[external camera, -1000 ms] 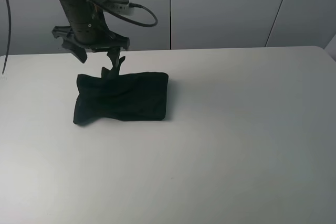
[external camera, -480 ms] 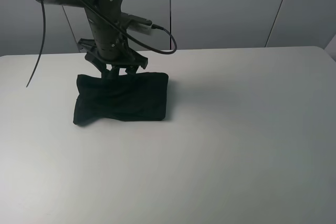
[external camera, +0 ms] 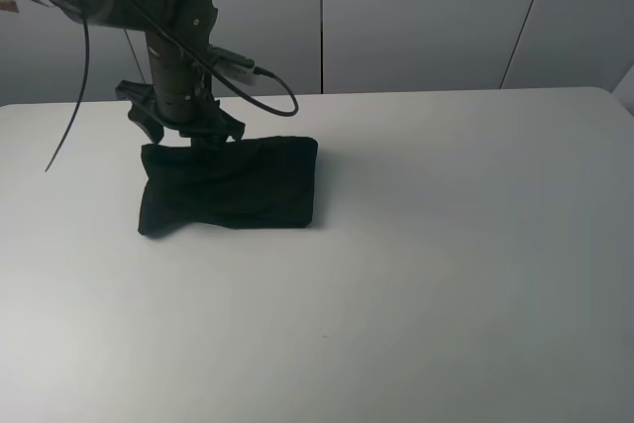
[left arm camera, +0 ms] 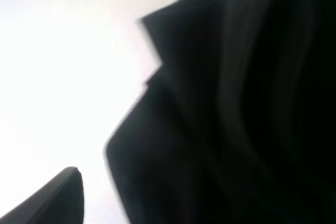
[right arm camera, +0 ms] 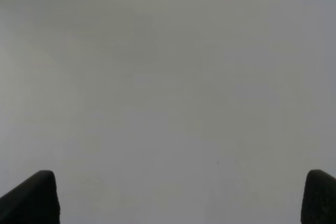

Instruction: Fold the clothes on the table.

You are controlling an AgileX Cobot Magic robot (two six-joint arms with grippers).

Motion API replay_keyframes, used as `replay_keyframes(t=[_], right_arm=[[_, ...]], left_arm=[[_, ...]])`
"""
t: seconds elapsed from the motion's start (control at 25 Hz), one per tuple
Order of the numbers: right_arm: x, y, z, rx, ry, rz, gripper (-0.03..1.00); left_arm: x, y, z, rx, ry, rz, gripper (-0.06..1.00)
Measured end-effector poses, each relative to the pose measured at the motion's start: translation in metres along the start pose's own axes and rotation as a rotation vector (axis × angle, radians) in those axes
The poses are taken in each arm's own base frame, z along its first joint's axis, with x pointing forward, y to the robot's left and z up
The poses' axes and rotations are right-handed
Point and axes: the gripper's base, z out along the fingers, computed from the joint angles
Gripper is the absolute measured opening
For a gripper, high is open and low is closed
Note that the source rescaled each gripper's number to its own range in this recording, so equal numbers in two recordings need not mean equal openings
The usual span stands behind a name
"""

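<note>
The shirt [external camera: 230,185] lies folded into a dark, roughly oblong bundle on the white table [external camera: 446,245], at about 10 o'clock from the middle of the high view. Its long side runs from 9 to 3 o'clock, and its corner at 7 o'clock juts out a little past the rest. No print shows on the black cloth that faces up. The tabletop around it is bare, and pale wall panels stand behind its far edge.

The left gripper [external camera: 188,134] hangs at the bundle's far edge, toward its 11 o'clock corner, pointing down with a cable looping off the arm toward 3 o'clock. Whether the tips touch the cloth cannot be told from the high view. Its jaws stand wide apart and hold nothing. The left wrist view is blurred: black folds of shirt [left arm camera: 231,108] fill most of it, stepped layers meet bright table [left arm camera: 58,56], and one dark finger [left arm camera: 52,200] shows in a corner, clear of the cloth.

The right gripper [right arm camera: 181,198] does not appear in the high view. Its own camera shows two dark fingertips [right arm camera: 31,198] far apart at the picture's edges, with only plain grey table [right arm camera: 168,77] between them, so its jaws are spread wide and empty.
</note>
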Motion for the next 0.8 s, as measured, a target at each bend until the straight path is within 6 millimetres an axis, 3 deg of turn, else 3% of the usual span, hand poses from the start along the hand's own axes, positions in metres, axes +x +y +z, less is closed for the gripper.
replay_keyframes(t=[0.24,0.52,0.68,0.8], right_arm=[[0.000,0.000,0.000,0.000,0.000,0.000,1.00],[0.000,0.000,0.000,-0.001,-0.005,0.000,1.00],[-0.002,0.001,-0.002,-0.010,-0.012,-0.009,1.00],[-0.006,0.000,-0.012,-0.015,-0.007,-0.013,1.00]], left_arm=[[-0.002,0.041,0.013,-0.029,0.057,-0.072,0.97],[-0.001,0.041,0.014,0.016,0.055,-0.044,0.97],[-0.005,0.050,-0.021,0.049,-0.050,-0.058,0.97],[-0.004,0.066,-0.070,0.065,-0.170,-0.073,0.97]])
